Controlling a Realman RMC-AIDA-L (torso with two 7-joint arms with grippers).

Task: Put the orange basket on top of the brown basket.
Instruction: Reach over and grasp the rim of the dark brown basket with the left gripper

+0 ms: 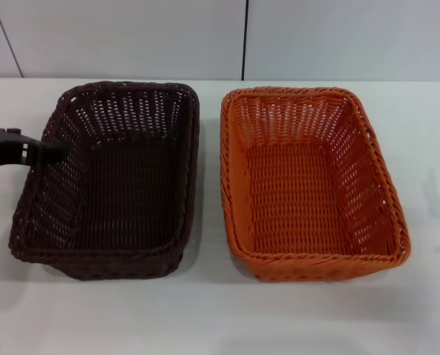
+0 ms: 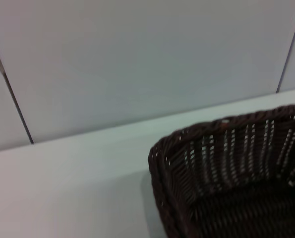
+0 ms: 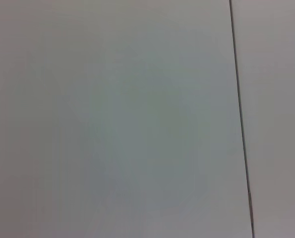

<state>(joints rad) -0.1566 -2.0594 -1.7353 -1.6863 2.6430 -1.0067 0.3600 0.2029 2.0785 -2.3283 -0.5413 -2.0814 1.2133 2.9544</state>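
The brown basket [image 1: 109, 185] sits on the white table on the left, empty. The orange basket [image 1: 308, 185] sits beside it on the right, empty, with a narrow gap between the two. My left gripper [image 1: 53, 150] comes in from the left edge of the head view, and its dark tip is at the brown basket's left rim. A corner of the brown basket [image 2: 231, 168] also shows in the left wrist view. My right gripper is out of view, and the right wrist view shows only a pale wall.
The white table [image 1: 220, 318] runs in front of both baskets and to their sides. A pale panelled wall [image 1: 242, 37] stands behind the table's far edge.
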